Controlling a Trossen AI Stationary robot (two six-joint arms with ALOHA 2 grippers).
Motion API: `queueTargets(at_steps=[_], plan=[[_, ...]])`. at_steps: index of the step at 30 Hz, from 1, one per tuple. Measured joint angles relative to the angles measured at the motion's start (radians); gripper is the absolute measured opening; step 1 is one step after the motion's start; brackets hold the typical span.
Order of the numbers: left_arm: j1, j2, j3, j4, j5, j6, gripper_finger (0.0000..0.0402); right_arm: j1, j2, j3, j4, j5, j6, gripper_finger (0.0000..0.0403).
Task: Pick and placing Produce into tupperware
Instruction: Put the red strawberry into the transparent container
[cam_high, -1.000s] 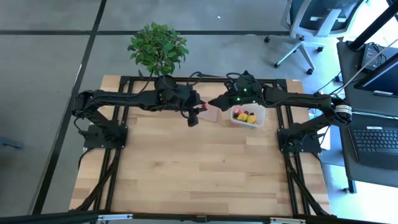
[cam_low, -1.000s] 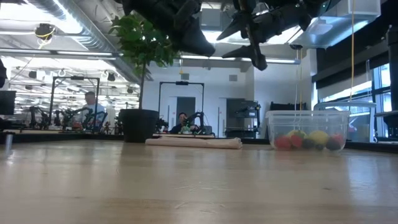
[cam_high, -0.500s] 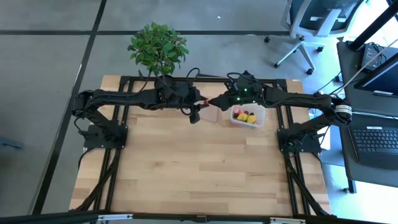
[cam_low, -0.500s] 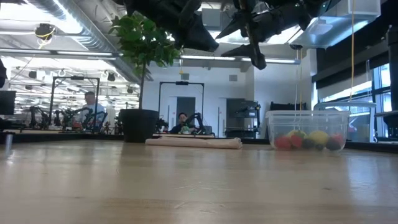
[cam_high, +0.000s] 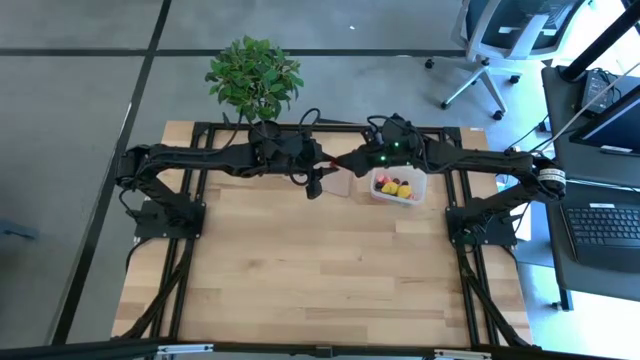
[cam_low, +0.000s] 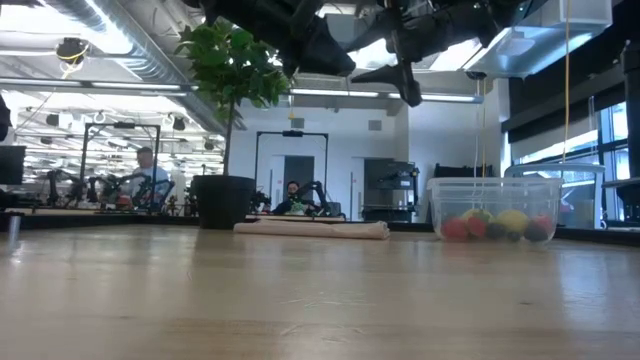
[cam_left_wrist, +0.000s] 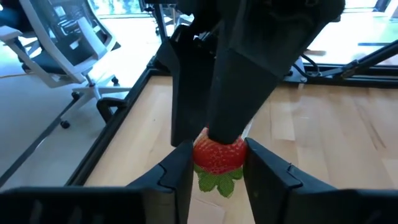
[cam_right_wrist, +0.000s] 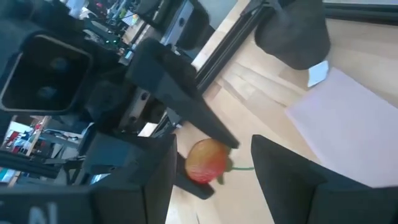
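Since a second ago both arms are drawing closer together above the far edge of the tabletop (cam_high: 330, 270), so that the left pincer (cam_high: 322, 170) and the right pincer (cam_high: 343, 163) are now meeting tip to tip just beside the tupperware (cam_high: 400, 187). Left pincer fingers (cam_left_wrist: 180, 171) are pinching a red strawberry (cam_left_wrist: 219, 154) with its green leaves hanging down (seen clearly in the left wrist view). Right pincer (cam_right_wrist: 211, 165) is standing spread, its two fingers (cam_right_wrist: 283, 168) lying on either side of the strawberry (cam_right_wrist: 206, 161) without closing on it. Both pincers are hovering well above the wood in the low view. The tupperware (cam_low: 494, 208) is resting on the tabletop at the far right, holding yellow, red and dark produce (cam_low: 494, 225). A flat pale pink sheet (cam_high: 338, 185) is lying under the meeting point, and a potted plant (cam_high: 254, 76) is standing behind the table
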Motion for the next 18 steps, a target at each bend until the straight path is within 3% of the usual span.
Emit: queueTargets(at_steps=[10, 18], plan=[[-0.001, 0.0, 0.0, 0.041, -0.005, 0.016, 0.013, 0.016, 0.0, 0.0, 0.016, 0.0, 0.001, 0.0209], [-0.001, 0.0, 0.0, 0.049, -0.004, 0.017, 0.0109, 0.015, 0.0, 0.0, 0.031, -0.002, -0.003, 0.0209]])
